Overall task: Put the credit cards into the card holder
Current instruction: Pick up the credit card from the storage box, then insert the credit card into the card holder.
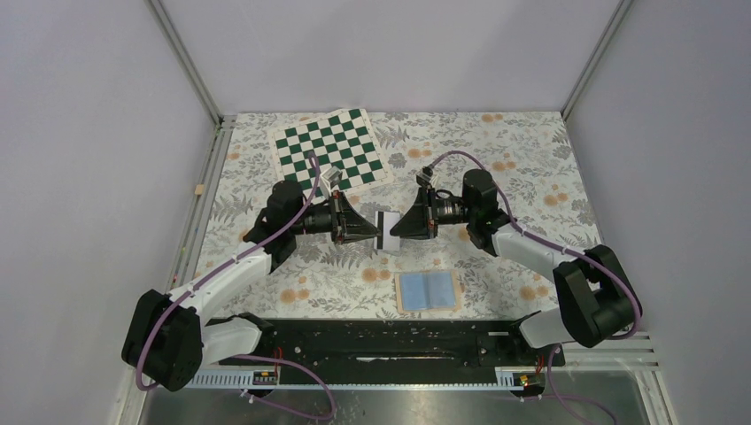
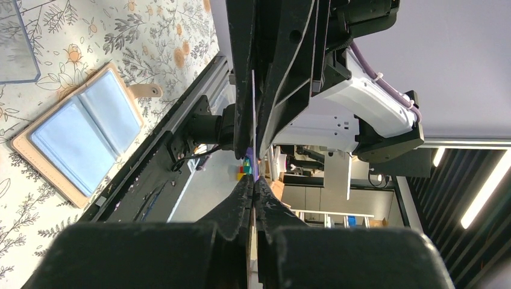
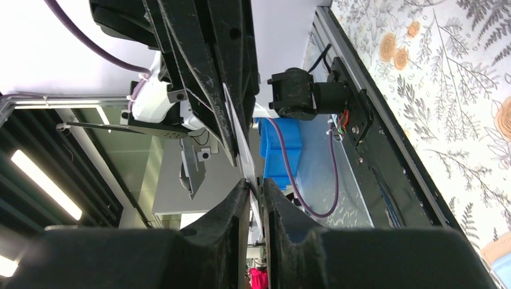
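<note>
The card holder (image 1: 427,290) lies open on the floral table near the front edge, tan rim and light-blue inside up. It also shows in the left wrist view (image 2: 84,135). My two grippers face each other in mid-air above the table's middle, tip to tip. One credit card (image 1: 388,232) is held flat between them. My left gripper (image 1: 377,229) (image 2: 254,180) is shut on the card's thin purple edge (image 2: 253,138). My right gripper (image 1: 397,228) (image 3: 256,183) has its jaws a narrow gap apart around the card's other end (image 3: 240,135). No other card shows.
A green-and-white checkered mat (image 1: 332,150) lies at the back of the table. A clear plastic box (image 2: 15,42) stands on the cloth beyond the wallet. A black rail (image 1: 381,341) runs along the near edge. A small wooden block (image 1: 199,189) sits by the left wall.
</note>
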Robot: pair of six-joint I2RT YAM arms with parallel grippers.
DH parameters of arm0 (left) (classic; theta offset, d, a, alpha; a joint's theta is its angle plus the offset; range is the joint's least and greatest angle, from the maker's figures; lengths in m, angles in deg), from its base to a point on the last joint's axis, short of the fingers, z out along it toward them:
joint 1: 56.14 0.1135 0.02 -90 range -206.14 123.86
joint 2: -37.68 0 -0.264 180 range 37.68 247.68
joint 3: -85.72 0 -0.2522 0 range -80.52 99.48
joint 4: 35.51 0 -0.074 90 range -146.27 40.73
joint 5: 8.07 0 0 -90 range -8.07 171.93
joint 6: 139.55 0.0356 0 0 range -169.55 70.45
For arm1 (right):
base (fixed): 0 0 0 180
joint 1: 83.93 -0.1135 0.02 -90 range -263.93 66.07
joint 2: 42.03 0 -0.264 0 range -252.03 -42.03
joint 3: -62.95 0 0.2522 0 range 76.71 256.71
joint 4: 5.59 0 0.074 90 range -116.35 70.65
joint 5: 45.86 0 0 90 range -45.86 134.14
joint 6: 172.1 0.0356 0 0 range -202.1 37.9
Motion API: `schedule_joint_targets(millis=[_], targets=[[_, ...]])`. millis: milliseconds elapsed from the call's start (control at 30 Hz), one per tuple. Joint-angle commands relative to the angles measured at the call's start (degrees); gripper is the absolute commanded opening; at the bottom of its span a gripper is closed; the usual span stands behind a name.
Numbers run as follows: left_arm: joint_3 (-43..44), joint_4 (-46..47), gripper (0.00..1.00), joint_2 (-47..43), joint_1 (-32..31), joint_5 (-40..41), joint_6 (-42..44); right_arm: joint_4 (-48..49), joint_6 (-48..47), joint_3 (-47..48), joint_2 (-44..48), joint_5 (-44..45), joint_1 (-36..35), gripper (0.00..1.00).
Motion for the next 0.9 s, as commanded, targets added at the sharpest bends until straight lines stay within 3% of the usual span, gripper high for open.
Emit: schedule_joint_targets(millis=[0,67,167,233,333,467,600,700,867], targets=[[0.81,2.99,0.00,-0.06,-0.39,-1.76,0.30,11.89,5.58,0.62,-1.30,-1.57,-0.86,0.21],[0.65,2.93,0.00,0.01,-0.39,-1.66,0.27,15.54,7.73,-0.07,-1.58,-1.62,-0.81,0.21],[0.39,2.92,0.01,0.10,-0.40,-1.54,0.35,16.88,8.16,-0.53,-1.94,-2.17,-0.85,0.09],[0.36,2.78,0.12,0.20,-0.39,-1.31,0.39,16.64,7.58,-0.93,-1.99,-2.61,-0.86,0.01],[0.76,-0.28,0.36,-0.26,-0.35,0.24,2.23,11.94,3.95,-1.59,-1.10,-2.43,-0.79,0.00],[1.46,-7.78,0.57,-1.46,-0.37,3.88,6.61,-11.75,-13.67,-0.98,3.61,1.49,-0.77,0.00],[0.19,-15.42,0.62,-2.46,-0.61,9.26,9.95,-41.43,-36.01,1.22,9.84,12.13,-0.77,0.00],[-1.57,-20.22,0.62,-2.03,-1.95,13.32,11.36,-47.02,-41.58,-1.90,13.81,16.90,0.10,0.00],[-5.10,-20.30,0.58,1.83,-7.47,18.74,9.85,-49.00,-43.74,-9.05,17.37,20.20,1.72,0.00]])
